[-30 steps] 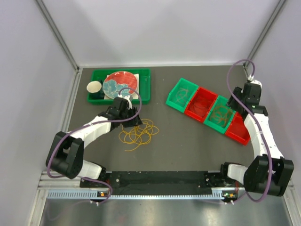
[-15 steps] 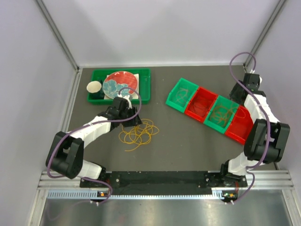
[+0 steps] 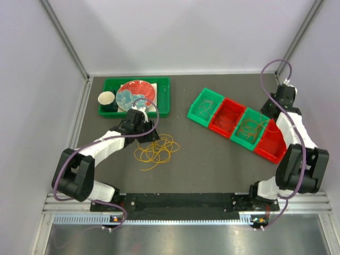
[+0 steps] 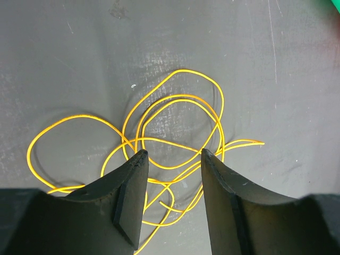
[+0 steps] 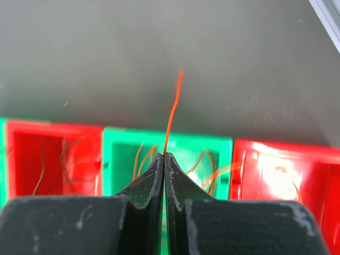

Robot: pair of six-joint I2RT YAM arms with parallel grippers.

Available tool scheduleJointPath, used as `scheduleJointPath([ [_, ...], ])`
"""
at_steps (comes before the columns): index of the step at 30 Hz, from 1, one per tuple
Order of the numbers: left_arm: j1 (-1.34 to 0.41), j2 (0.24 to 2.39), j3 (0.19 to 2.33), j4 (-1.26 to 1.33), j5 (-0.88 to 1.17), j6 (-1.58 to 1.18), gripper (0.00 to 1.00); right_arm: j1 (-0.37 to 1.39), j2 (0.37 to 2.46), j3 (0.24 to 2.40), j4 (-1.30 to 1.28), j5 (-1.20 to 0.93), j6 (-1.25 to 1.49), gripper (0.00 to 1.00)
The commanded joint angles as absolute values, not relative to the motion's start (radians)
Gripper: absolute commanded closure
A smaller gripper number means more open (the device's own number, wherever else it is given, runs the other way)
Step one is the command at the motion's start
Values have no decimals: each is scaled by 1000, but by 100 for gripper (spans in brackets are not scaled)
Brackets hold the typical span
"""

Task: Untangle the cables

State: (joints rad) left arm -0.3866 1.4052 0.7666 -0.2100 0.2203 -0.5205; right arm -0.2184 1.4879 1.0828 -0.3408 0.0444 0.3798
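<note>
Two jobs split. My right gripper (image 5: 164, 156): jaws pressed together, pinching one orange cable (image 5: 171, 114) that pokes out ahead of them above the green bin (image 5: 127, 134), I'd say for sorting. Left gripper (image 4: 172, 159): jaws spread, yellow cables (image 3: 156, 149) lying on the desk (image 3: 212, 159) between and ahead of them, likely my next grab.

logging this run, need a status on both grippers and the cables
Left gripper open over yellow cables. Right gripper shut on orange cable, above green bin. Nothing seen blocking either.
</note>
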Motion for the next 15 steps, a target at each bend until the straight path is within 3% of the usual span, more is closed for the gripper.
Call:
scheduleJointPath([
  [1, -380, 1384, 749, -169, 219, -515, 51, -219, 1294, 1005, -291, -70, 403, 100],
  [6, -379, 1371, 736, -161, 229, -523, 51, -216, 1155, 917, -284, -219, 433, 100],
  [15, -377, 1324, 701, -163, 225, -529, 51, -147, 1184, 902, -238, -380, 498, 100],
])
